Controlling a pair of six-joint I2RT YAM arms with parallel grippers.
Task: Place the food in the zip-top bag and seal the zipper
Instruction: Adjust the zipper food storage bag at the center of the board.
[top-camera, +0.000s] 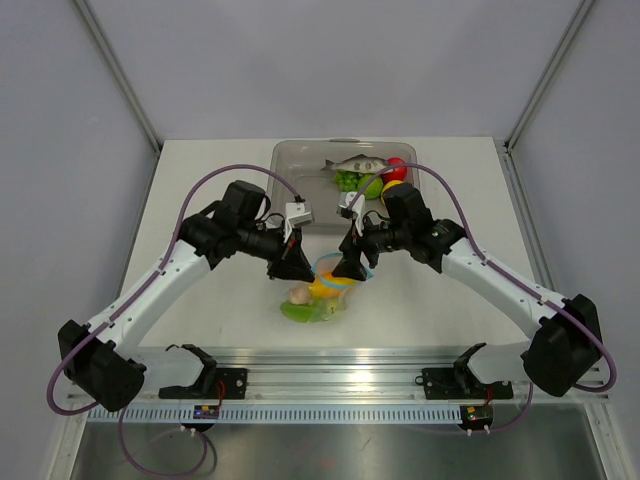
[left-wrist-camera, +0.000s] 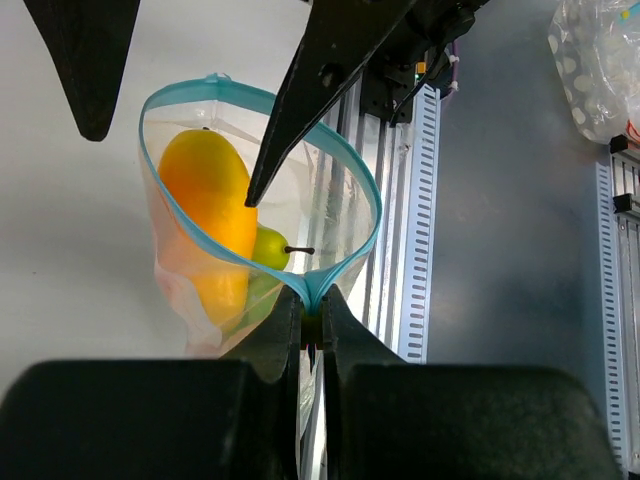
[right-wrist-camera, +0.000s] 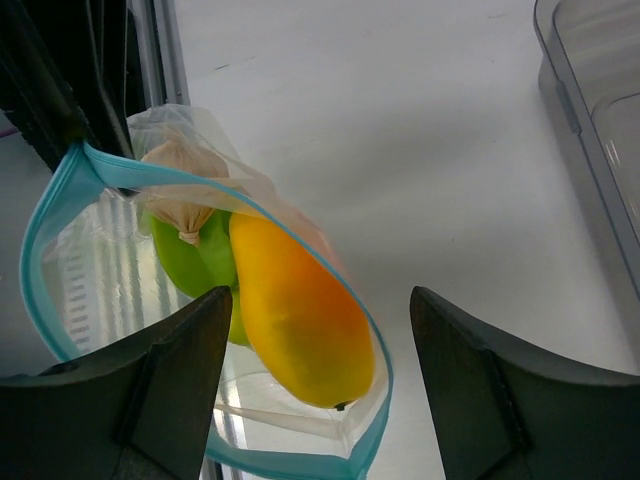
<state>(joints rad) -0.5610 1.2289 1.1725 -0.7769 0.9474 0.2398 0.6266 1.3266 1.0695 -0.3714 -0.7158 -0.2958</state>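
Observation:
The zip-top bag (top-camera: 318, 298) hangs open between my two grippers, just above the table. Its blue zipper (left-wrist-camera: 362, 185) forms a wide loop. Inside are an orange-yellow mango (left-wrist-camera: 205, 195), a green pear (left-wrist-camera: 268, 248) and a pinkish piece (right-wrist-camera: 183, 190). My left gripper (left-wrist-camera: 312, 305) is shut on one end of the zipper. My right gripper (right-wrist-camera: 320, 300) is open at the other end of the mouth, with one side of the zipper (right-wrist-camera: 384, 365) between its fingers. In the left wrist view, one right finger (left-wrist-camera: 310, 95) reaches into the mouth and the other (left-wrist-camera: 88, 70) stays outside.
A clear grey tray (top-camera: 295, 160) at the back holds a toy fish (top-camera: 358, 163), green grapes and red and yellow pieces. Its corner shows in the right wrist view (right-wrist-camera: 590, 120). The metal rail (top-camera: 330, 382) runs along the near edge, close under the bag.

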